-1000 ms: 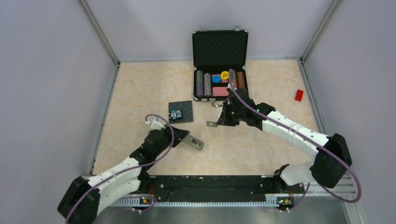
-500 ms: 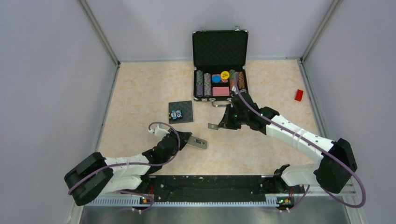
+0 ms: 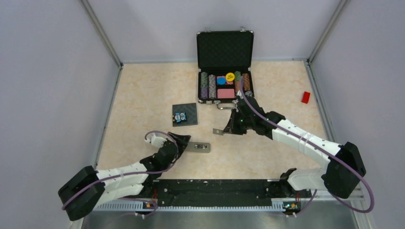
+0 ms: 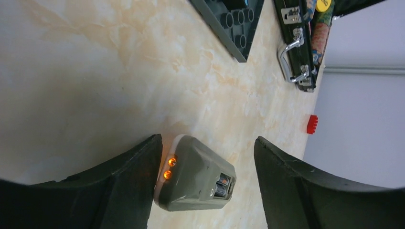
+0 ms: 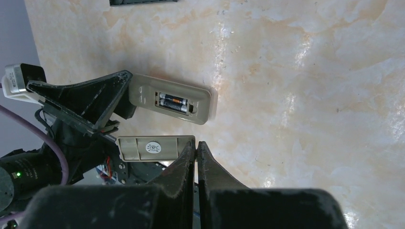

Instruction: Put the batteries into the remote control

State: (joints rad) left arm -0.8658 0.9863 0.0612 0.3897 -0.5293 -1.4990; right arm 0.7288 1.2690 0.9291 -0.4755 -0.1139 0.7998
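The remote control (image 3: 198, 147) lies grey back up on the table, its battery bay uncovered. Both batteries (image 5: 173, 102) sit side by side in the bay; they also show in the left wrist view (image 4: 221, 183). My left gripper (image 3: 184, 143) is open around the remote's end (image 4: 193, 174), with one finger (image 4: 138, 167) against its side and the other apart from it. My right gripper (image 3: 229, 128) is shut on the edge of the grey battery cover (image 5: 155, 148) and holds it above the table, beyond the remote. The cover also shows in the top view (image 3: 218, 131).
An open black case (image 3: 225, 47) of poker chips stands at the back centre. A black square pad (image 3: 187, 110) with a small blue object lies left of it. A red brick (image 3: 305, 97) lies at the far right. Walls enclose the table on three sides.
My left arm has swung lower and its elbow moved left. The remote has turned from slanted to level. My right gripper with the cover has shifted slightly towards the remote.
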